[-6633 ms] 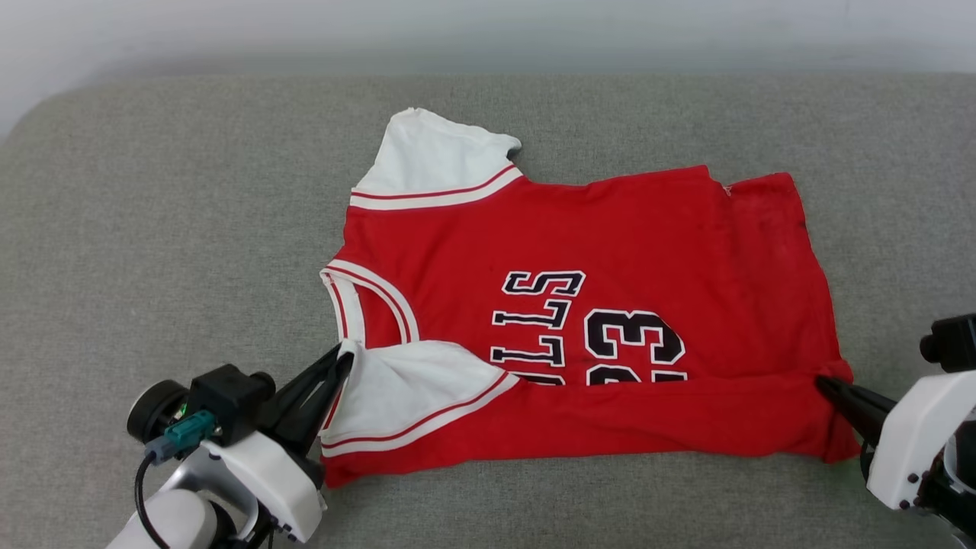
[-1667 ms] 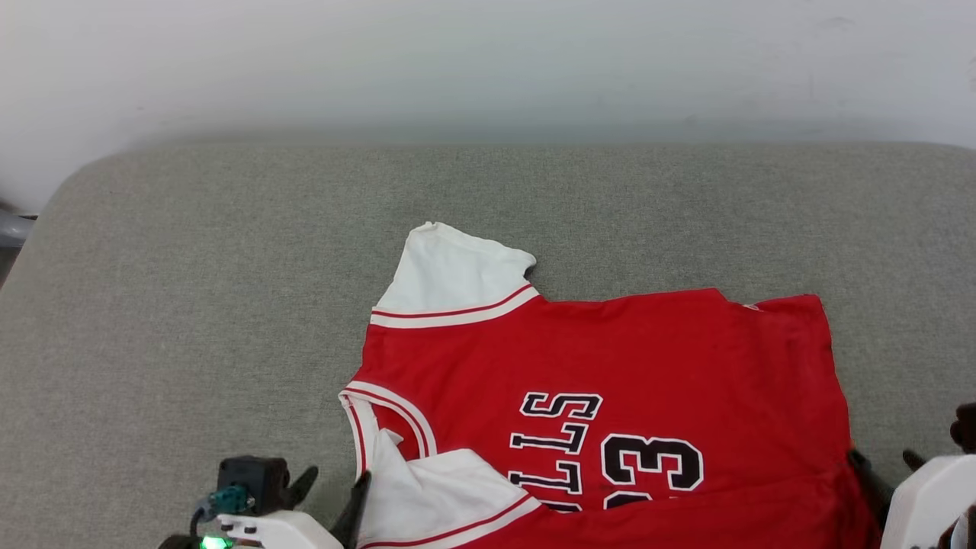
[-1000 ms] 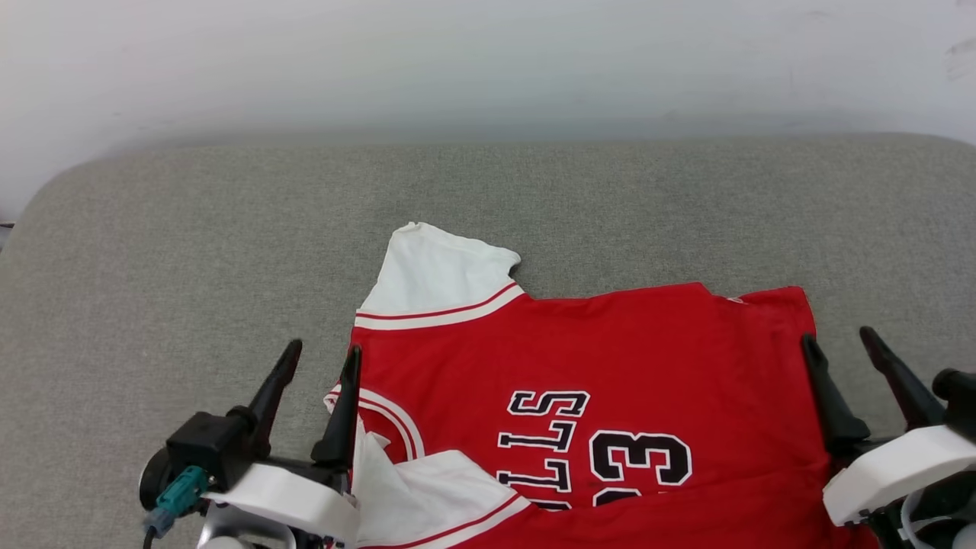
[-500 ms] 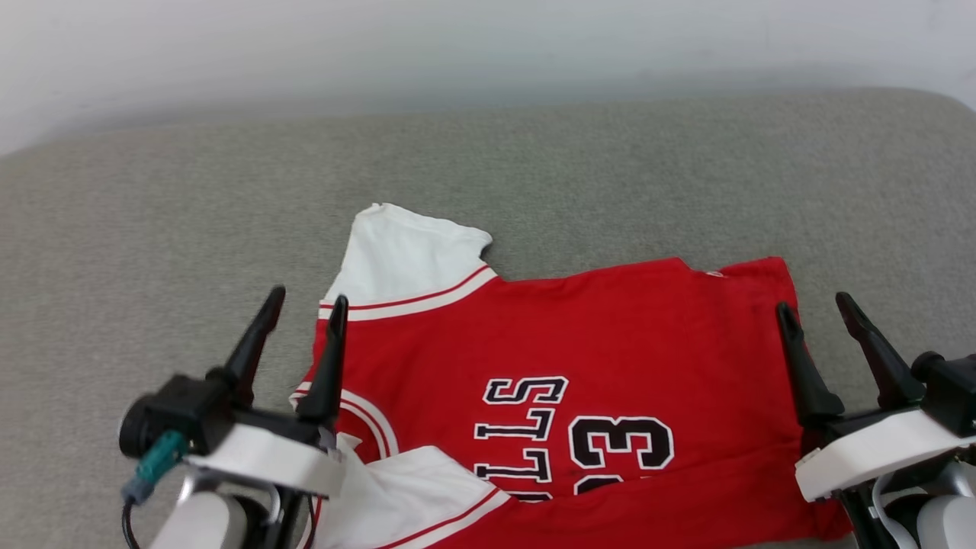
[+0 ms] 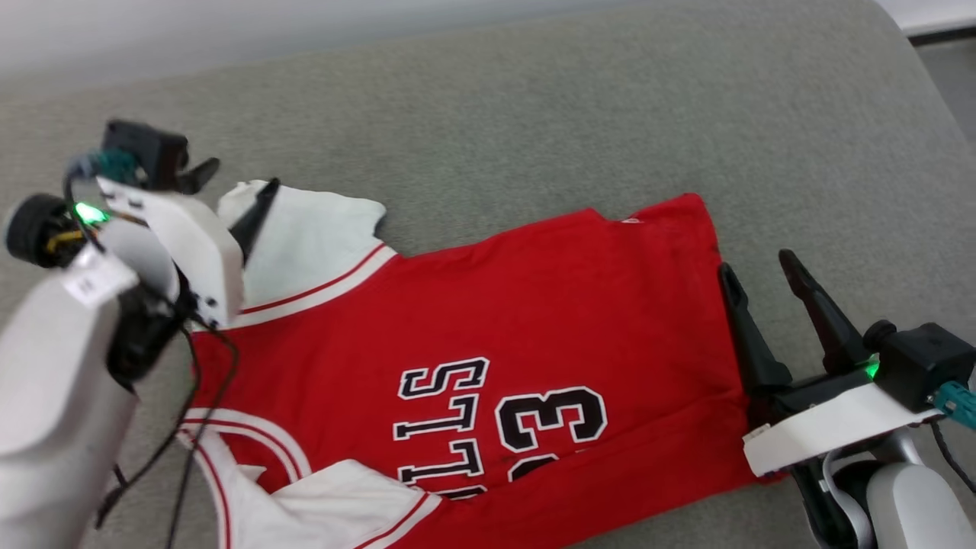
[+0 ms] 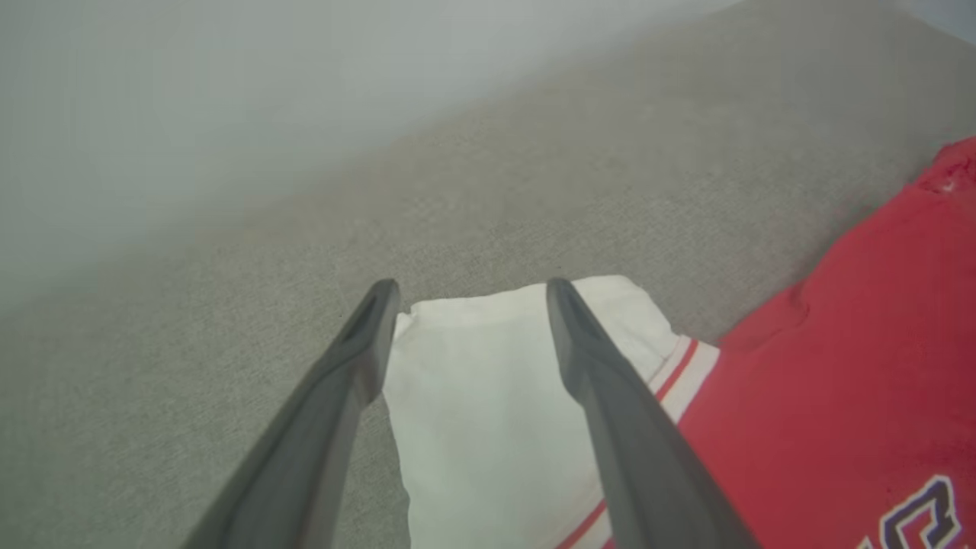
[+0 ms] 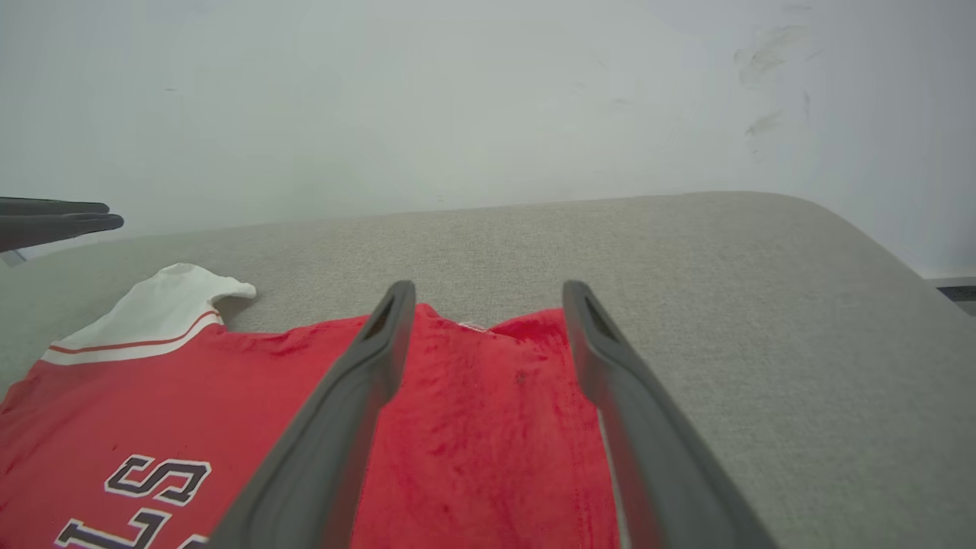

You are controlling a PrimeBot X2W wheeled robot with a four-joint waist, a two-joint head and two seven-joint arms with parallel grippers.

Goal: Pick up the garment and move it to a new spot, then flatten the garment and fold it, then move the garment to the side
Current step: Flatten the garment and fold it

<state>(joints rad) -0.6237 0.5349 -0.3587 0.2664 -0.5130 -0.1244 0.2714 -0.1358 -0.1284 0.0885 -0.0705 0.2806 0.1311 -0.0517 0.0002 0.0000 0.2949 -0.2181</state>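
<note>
1. Two end effectors here, both spread wide with nothing in them. Starting on the left, the left end effector [image 5: 232, 181] sits up at the far left corner of the garment [image 5: 488, 305].
2. In its wrist view the two fingers straddle the outer end of the white sleeve [image 6: 488, 396], one tip just off the cloth edge and the other over it. Can't tell if they actually touch the fabric.
3. The garment lies spread on the grey cushion [image 5: 534, 114], collar [image 5: 252, 446] to the left and hem to the right. It runs a bit diagonal in the head view.
4. The near sleeve [image 5: 343, 499] is flopped over onto the red front, right by the collar. The near long edge is folded up over the bottom of the black lettering [image 5: 442, 412] and the 23 [image 5: 549, 415].
5. Over on the right, the right end effector [image 5: 755, 267] is at the hem edge. One finger is over the red cloth, the other above bare cushion just beside it.
</note>
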